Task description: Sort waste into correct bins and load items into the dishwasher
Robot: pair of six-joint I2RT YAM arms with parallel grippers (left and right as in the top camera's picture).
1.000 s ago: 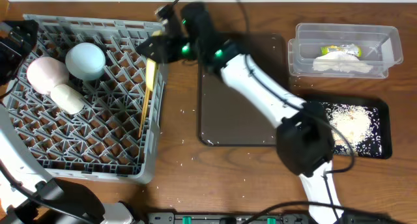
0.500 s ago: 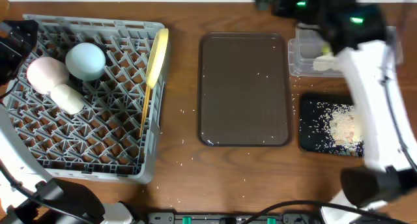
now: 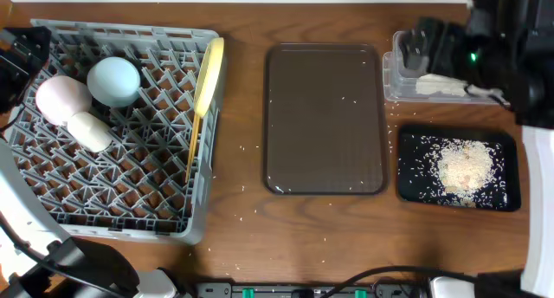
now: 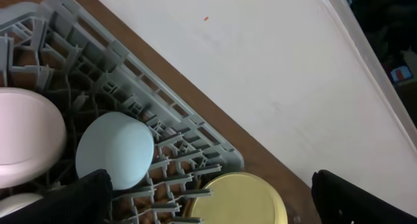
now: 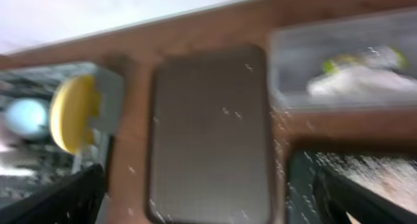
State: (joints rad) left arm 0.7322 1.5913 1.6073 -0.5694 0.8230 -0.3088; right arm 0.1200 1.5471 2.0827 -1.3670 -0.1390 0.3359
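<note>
The grey dish rack point(image 3: 130, 181) at the left holds the pink bowl point(image 3: 61, 99), the blue bowl point(image 3: 113, 80), the white cup point(image 3: 90, 131), the chopsticks point(image 3: 190, 155) and the yellow plate point(image 3: 208, 71), which stands on edge at its right side. My left gripper point(image 4: 208, 198) is open and empty above the rack's far corner. My right gripper point(image 5: 208, 185) is open and empty; in the overhead view it point(image 3: 424, 47) hovers over the clear tub point(image 3: 394, 88). The tub holds the white napkin point(image 5: 365, 81) and the yellow-green wrapper point(image 5: 335, 62). Rice crumbs point(image 3: 463, 166) lie in the black tray point(image 3: 411, 190).
The dark brown serving tray point(image 3: 325, 116) lies in the middle with a few stray crumbs on it. More crumbs are scattered on the wooden table point(image 3: 238, 172) between rack and tray. My right arm point(image 3: 528, 64) covers the far right corner.
My right gripper let go of the yellow plate, which now stands in the rack. The right arm swung right, to above the clear tub. The left arm has not moved.
</note>
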